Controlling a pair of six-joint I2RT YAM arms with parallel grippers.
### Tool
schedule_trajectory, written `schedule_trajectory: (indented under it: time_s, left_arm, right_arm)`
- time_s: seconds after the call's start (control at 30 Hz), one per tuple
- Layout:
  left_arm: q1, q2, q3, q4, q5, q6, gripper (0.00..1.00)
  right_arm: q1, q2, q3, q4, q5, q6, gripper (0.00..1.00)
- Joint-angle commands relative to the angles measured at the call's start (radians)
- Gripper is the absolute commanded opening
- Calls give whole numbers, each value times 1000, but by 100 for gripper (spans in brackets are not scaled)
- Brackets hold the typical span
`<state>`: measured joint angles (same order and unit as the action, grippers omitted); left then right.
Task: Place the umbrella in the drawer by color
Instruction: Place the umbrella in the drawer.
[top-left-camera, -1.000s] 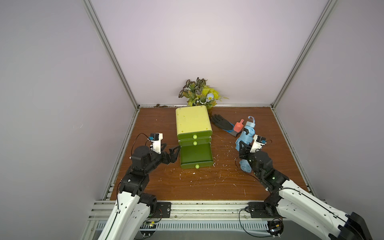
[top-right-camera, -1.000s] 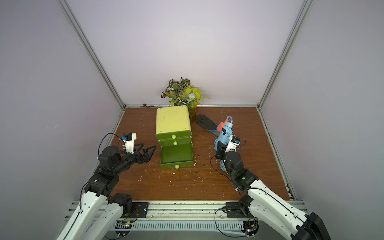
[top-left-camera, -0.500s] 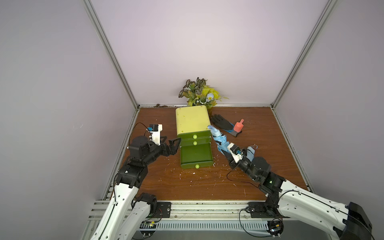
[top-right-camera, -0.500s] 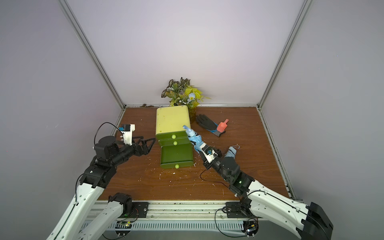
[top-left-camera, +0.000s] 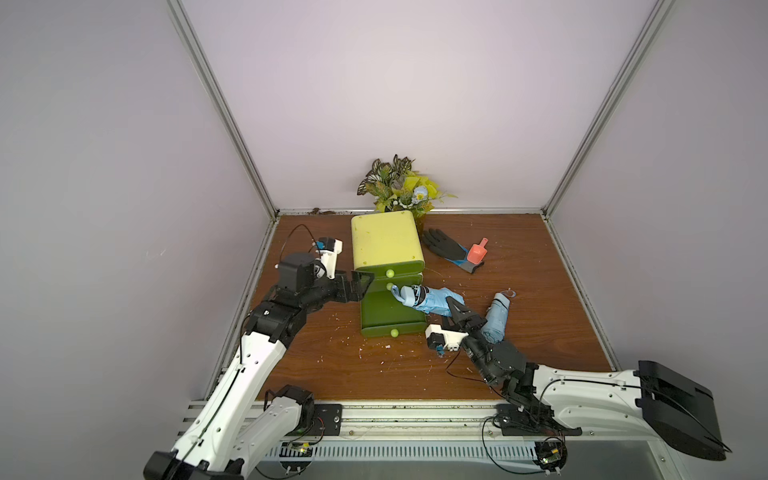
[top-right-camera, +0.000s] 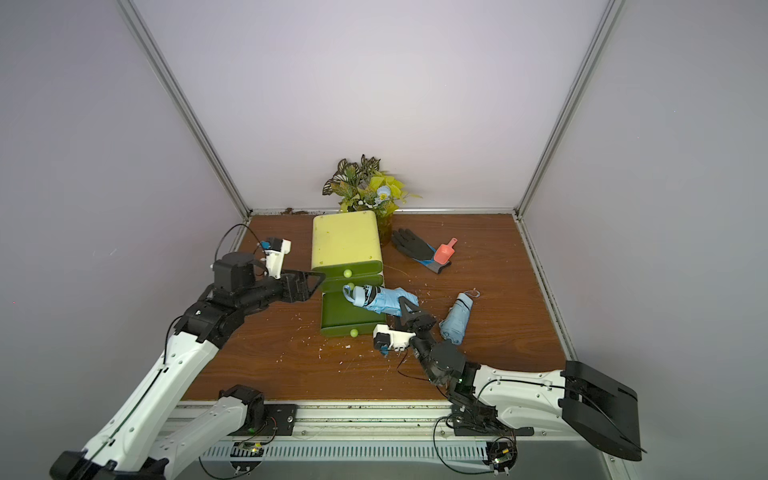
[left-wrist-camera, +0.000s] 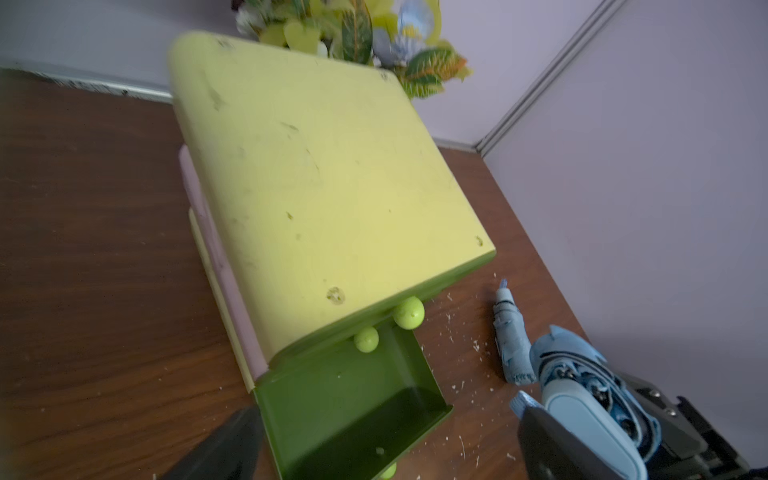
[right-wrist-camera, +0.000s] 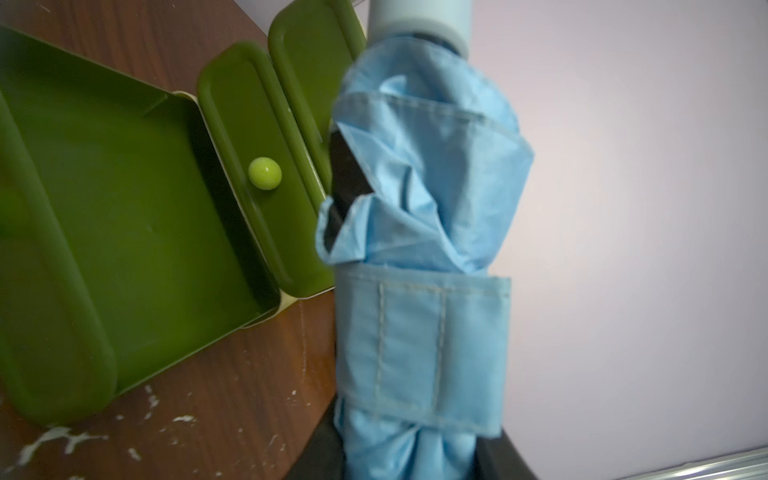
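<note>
The right end effector (top-left-camera: 452, 309) is clamped on the folded blue umbrella (top-left-camera: 430, 300), held at centre frame with its handle end above the open drawer (top-left-camera: 388, 318). The left end effector (top-left-camera: 360, 286) gapes wide and empty at centre left. The umbrella looks light, with soft, slippery fabric over a stiff shaft, so the strapped middle seems the surest hold.

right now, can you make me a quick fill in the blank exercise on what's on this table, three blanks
The right gripper is shut on the ___ umbrella.
On the cabinet, only the ___ drawer is pulled out.
The left gripper hovers beside the cabinet with its jaws ___.
Missing words: blue; bottom; open.
</note>
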<state>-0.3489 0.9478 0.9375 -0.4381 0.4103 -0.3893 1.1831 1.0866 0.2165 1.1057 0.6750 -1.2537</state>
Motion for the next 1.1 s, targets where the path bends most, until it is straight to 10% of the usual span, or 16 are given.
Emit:
schedule_trajectory:
  time_s: [0.0, 1.07]
  left_arm:
    - [-146, 70, 88, -44, -113, 44, 99]
    - [-289, 150, 26, -57, 164, 170, 97]
  right_arm:
    - [21, 56, 27, 271, -51, -284, 0]
    - [22, -16, -5, 9, -256, -374, 0]
